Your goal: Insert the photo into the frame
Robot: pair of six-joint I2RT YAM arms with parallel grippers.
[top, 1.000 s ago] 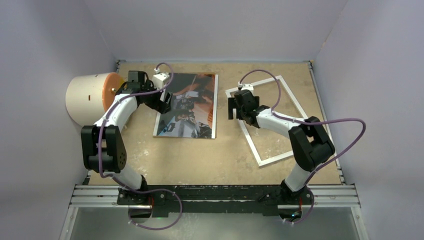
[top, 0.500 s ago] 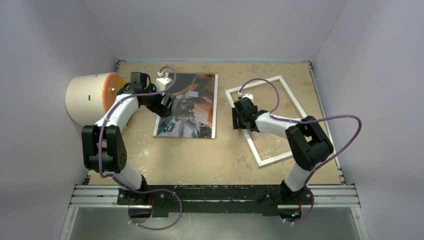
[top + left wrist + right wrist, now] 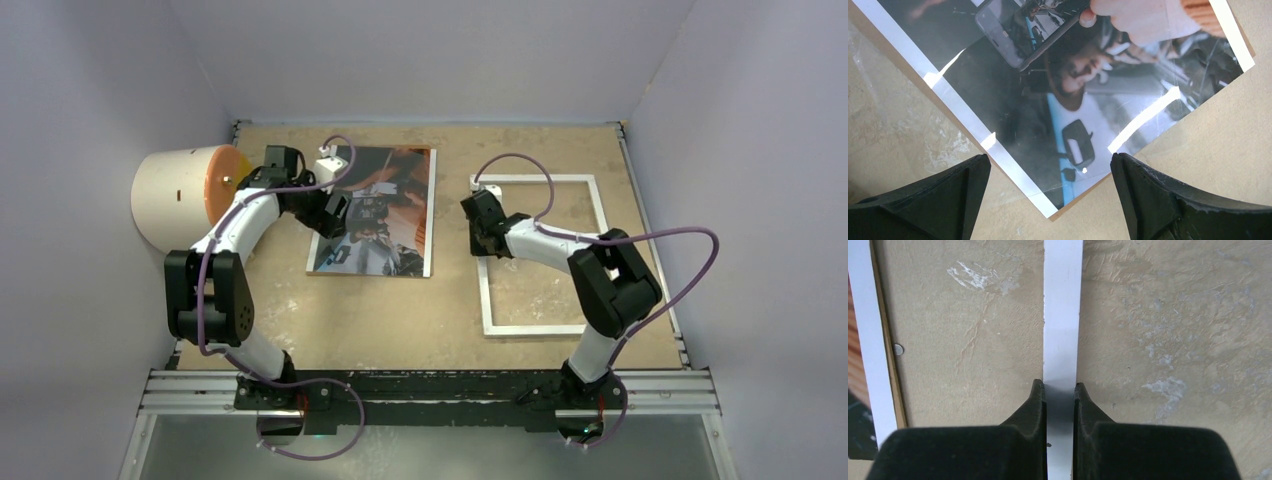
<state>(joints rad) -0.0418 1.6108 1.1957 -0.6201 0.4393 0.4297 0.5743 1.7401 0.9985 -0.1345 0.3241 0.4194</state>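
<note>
The photo (image 3: pixel 385 215) lies face up on the table left of centre, a dark glossy print with a white border (image 3: pixel 960 112). My left gripper (image 3: pixel 338 212) hovers open over its left side, and one corner of the photo (image 3: pixel 1063 85) lies between the wide-spread fingers (image 3: pixel 1049 161). The frame (image 3: pixel 530 329) is a thin white rectangle lying flat to the right, square with the table. My right gripper (image 3: pixel 482 232) is shut on the frame's left rail (image 3: pixel 1063 315), with a fingertip pressed to each side of it (image 3: pixel 1060 390).
A cream cylinder with an orange end (image 3: pixel 180 195) lies on its side at the far left, beside the left arm. A thin brown board edge (image 3: pixel 1088 192) shows under the photo. The photo's white border (image 3: pixel 868 340) runs close to the frame's left rail.
The frame has swung from tilted to square with the table. My right gripper has gone from open to shut on its left rail. The left gripper shifted slightly over the photo.
</note>
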